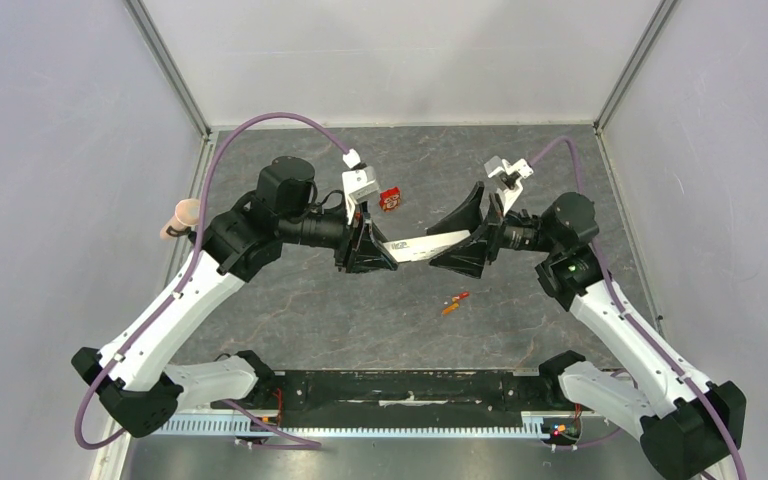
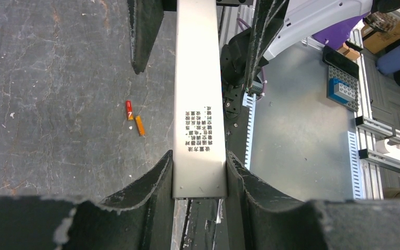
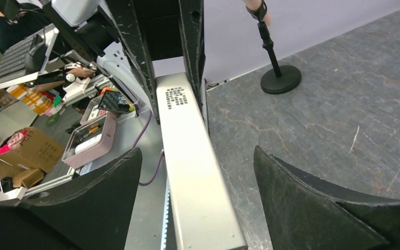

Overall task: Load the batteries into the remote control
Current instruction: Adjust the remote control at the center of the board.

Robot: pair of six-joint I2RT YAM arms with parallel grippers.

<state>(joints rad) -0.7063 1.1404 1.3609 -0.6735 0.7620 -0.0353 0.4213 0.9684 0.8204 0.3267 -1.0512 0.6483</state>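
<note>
The remote control (image 1: 426,245) is a slim white bar held level above the table between the two arms. My left gripper (image 1: 368,252) is shut on its left end; in the left wrist view the fingers (image 2: 156,179) press both sides of the remote control (image 2: 198,78), whose upper face carries printed text. My right gripper (image 1: 468,243) is open around the other end. In the right wrist view the remote control (image 3: 190,156) runs between the spread fingers (image 3: 104,192), with a gap on each side. Two orange-red batteries (image 1: 455,303) lie on the table below, also seen in the left wrist view (image 2: 134,117).
A small red square box (image 1: 390,198) sits on the table behind the grippers. A stand with a black round base (image 3: 280,79) and a pink top (image 1: 182,214) is at the table's left edge. The grey walls enclose the back and sides.
</note>
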